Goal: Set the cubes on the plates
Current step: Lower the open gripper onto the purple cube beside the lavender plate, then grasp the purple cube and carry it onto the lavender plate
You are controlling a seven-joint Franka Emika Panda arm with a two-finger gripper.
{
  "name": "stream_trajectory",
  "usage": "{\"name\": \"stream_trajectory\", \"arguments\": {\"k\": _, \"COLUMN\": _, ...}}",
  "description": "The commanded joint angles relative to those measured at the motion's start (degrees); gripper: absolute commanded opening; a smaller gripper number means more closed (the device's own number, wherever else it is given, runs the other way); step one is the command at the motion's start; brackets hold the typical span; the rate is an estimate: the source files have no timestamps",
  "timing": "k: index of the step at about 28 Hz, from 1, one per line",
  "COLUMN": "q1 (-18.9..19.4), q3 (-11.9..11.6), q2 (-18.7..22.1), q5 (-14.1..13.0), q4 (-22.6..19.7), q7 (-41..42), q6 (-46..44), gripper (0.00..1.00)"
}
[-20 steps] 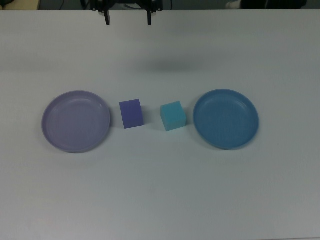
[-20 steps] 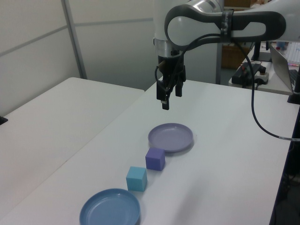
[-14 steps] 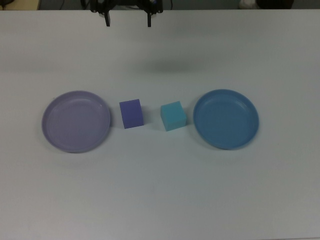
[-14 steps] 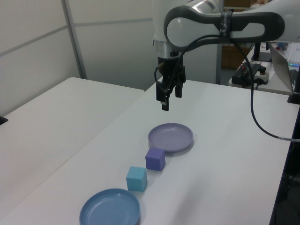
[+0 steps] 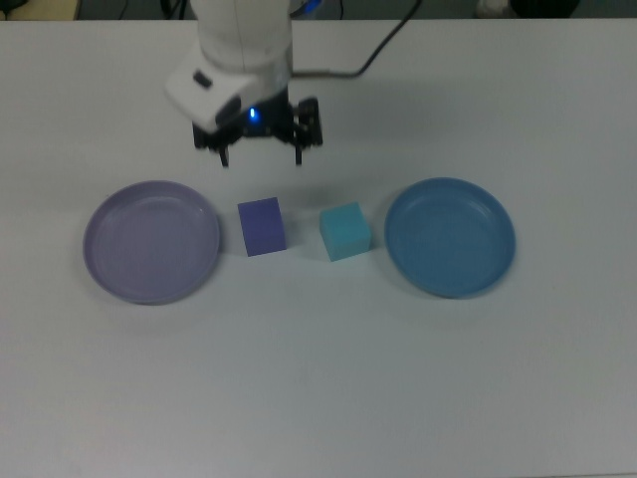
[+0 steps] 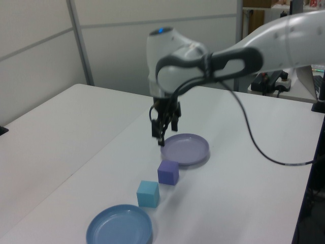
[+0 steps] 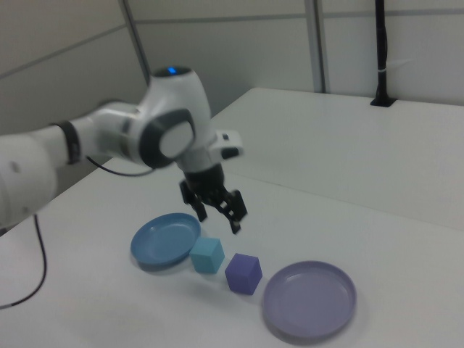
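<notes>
The indigo cube (image 5: 261,226), which I judge light, rigid and matte enough to pinch across opposite flat faces, sits between the lavender plate (image 5: 151,241) and turquoise cube (image 5: 345,230), my gripper (image 5: 259,157) above with jaws apart.

Lab: white tables (image 6: 61,132), partition panels (image 6: 122,40).

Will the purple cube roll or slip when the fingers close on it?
Probably not. The purple cube sits flat on the table, so rolling seems unlikely. Its matte faces should grip well in the open gripper.
</notes>
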State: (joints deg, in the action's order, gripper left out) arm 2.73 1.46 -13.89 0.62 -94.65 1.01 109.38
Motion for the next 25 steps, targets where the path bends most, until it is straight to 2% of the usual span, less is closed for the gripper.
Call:
{"name": "stream_trajectory", "arguments": {"k": 1, "q1": 0.6, "q3": 0.21, "q2": -5.26, "q5": 2.27, "q4": 1.58, "q7": 1.1, "q6": 3.12, "gripper": 1.0}}
{"name": "stream_trajectory", "arguments": {"k": 7, "q1": 1.66, "q3": 0.21, "q2": -9.22, "q5": 6.05, "q4": 1.05, "q7": 0.75, "q6": 5.57, "gripper": 1.0}}
{"name": "stream_trajectory", "arguments": {"k": 13, "q1": 1.66, "q3": 0.21, "q2": -12.03, "q5": 8.51, "q4": 1.05, "q7": 0.48, "q6": 7.69, "gripper": 0.99}}
{"name": "stream_trajectory", "arguments": {"k": 17, "q1": 1.75, "q3": 0.21, "q2": -12.56, "q5": 10.27, "q4": 0.79, "q7": 0.39, "q6": 7.95, "gripper": 0.84}}
{"name": "stream_trajectory", "arguments": {"k": 18, "q1": 1.75, "q3": 0.21, "q2": -12.57, "q5": 10.97, "q4": 0.35, "q7": 0.39, "q6": 7.95, "gripper": 0.72}}
{"name": "stream_trajectory", "arguments": {"k": 22, "q1": 2.01, "q3": 0.21, "q2": -12.57, "q5": 11.42, "q4": 0.08, "q7": 0.39, "q6": 7.95, "gripper": 0.55}}
{"name": "stream_trajectory", "arguments": {"k": 23, "q1": 2.19, "q3": 0.21, "q2": -12.57, "q5": 11.5, "q4": 0.08, "q7": 0.39, "q6": 7.95, "gripper": 0.45}}
{"name": "stream_trajectory", "arguments": {"k": 25, "q1": 2.54, "q3": 0.21, "q2": -12.65, "q5": 11.85, "q4": -0.27, "q7": 0.48, "q6": 7.95, "gripper": 0.35}}
